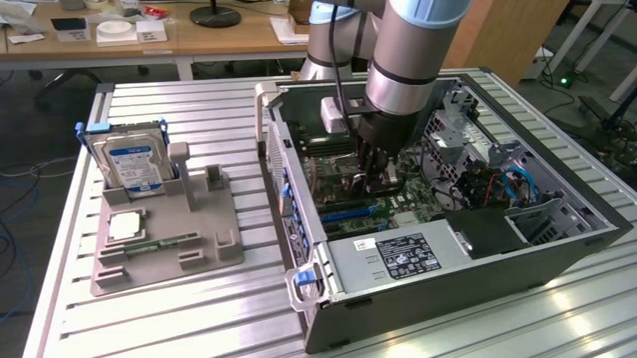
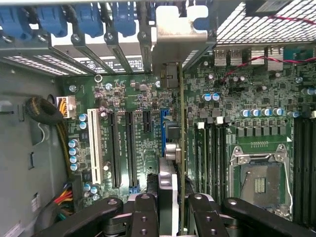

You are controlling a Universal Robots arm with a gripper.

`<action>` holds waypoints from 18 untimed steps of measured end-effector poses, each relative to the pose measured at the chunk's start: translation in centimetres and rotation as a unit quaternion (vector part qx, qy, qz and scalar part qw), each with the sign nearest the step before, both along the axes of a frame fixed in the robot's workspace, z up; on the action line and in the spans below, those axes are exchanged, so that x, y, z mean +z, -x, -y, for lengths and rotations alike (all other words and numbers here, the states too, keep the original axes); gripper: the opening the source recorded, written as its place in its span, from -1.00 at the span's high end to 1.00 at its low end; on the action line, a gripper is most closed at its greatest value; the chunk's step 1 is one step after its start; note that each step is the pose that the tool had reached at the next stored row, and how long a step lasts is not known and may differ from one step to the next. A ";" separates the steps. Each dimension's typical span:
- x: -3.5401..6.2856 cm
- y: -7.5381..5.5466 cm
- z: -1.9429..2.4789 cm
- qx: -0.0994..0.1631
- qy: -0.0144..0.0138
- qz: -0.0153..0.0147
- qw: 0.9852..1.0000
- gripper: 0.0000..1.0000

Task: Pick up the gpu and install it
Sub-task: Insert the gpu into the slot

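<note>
Gripper [image 2: 170,212] is clenched on the gpu's [image 2: 174,123] top edge, card upright over the blue slot [image 2: 162,129] inside the case [image 1: 597,231] (thin, stiff, fragile board: best pinched by its edges).

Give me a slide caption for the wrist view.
Claw holds the gpu edge-on above the motherboard, its bracket near the case's rear slots.

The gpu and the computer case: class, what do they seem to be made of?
The gpu, seen edge-on in the claw: green circuit board, likely fibreglass laminate, with a dull silver bracket that looks like bare metal. The computer case: probably sheet steel, grey, matte, thin, folded and perforated.
</note>
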State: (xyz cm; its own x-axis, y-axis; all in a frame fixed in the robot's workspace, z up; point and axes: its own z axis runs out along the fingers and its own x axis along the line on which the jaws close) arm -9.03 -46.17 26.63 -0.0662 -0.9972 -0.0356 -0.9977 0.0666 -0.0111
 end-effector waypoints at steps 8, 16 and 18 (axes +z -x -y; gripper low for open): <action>-0.80 0.2 0.01 0.000 0.000 0.004 1.000 0.44; -1.16 0.3 0.22 0.000 0.000 0.004 1.000 0.44; -1.29 0.5 0.23 0.000 0.000 0.004 1.000 0.44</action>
